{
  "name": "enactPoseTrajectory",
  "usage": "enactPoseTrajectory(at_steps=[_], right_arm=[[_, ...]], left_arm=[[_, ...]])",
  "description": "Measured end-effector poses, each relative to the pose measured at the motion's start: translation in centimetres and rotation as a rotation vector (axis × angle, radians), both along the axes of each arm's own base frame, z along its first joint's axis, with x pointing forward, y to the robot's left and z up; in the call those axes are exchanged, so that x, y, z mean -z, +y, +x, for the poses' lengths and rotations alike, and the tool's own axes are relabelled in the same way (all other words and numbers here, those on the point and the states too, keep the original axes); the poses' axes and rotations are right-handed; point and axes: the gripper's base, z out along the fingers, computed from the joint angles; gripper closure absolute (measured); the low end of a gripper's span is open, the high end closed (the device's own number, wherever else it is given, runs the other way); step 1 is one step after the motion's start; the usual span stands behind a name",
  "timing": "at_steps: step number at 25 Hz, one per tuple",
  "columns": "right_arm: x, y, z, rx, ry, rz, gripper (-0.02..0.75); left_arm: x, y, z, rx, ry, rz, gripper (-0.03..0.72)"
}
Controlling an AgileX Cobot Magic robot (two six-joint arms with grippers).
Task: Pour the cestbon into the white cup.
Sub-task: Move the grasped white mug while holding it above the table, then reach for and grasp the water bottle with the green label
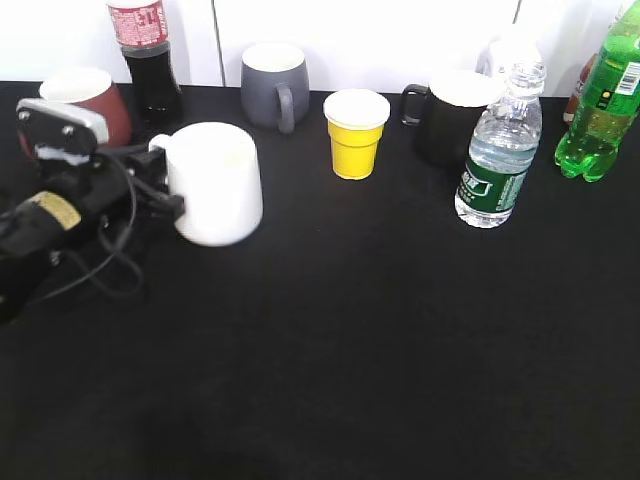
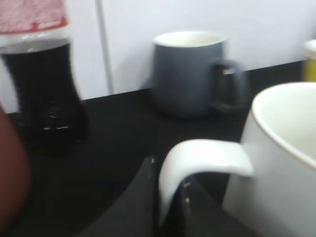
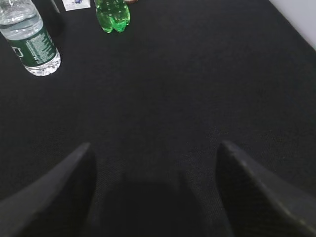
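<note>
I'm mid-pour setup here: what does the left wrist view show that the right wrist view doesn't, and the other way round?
Left wrist only: the left end effector closed on the handle of the white cup, with a grey mug and a cola bottle behind.

Right wrist only: the cestbon standing upright, a green soda bottle, and the right end effector open above bare cloth.

Both share: the black tablecloth.

Exterior view: slanting down from the table's front edge toward the back wall. Left wrist view: low, very near the white cup (image 2: 276, 163), facing the wall; shares the grey mug (image 2: 190, 71) with exterior. Right wrist view: high, looking down, cestbon (image 3: 30, 42) far; shared with exterior.
</note>
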Motion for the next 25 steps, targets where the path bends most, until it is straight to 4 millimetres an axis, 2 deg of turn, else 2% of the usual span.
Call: enactPoseTrajectory(at_steps=[3,6,9,12,19,21,23,25], right_arm=[[0.0,0.0,0.0,0.000,0.000,0.000,0.164],[0.0,0.0,0.0,0.000,0.000,0.000,0.164],[0.0,0.0,0.0,0.000,0.000,0.000,0.164],[0.0,0.0,0.0,0.000,0.000,0.000,0.164],[-0.1,0.0,0.4,0.000,0.022,0.002,0.164],[-1.8,-0.2,2.1,-0.012,-0.065,-0.053,0.164],[-3.9,-0.4,5.4,-0.037,-0.247,-0.114,0.164],[-4.5,-0.5,9.5,-0.053,-0.354,-0.125,0.164]], left_arm=[[-0.8,-0.9,-1.4,0.137,0.022,-0.035,0.651],[-3.0,-2.7,-2.6,0.292,-0.039,-0.030,0.651],[-5.5,-3.9,-3.6,0.347,-0.103,-0.059,0.651],[-7.8,-4.0,-4.2,0.358,-0.134,-0.127,0.651],[-8.2,-4.0,-4.3,0.360,-0.144,-0.136,0.651],[-8.2,-4.0,-4.3,0.361,-0.144,-0.136,0.651],[-8.2,-4.0,-4.3,0.361,-0.144,-0.136,0.651],[-8.2,-4.0,-4.3,0.361,-0.144,-0.136,0.651]])
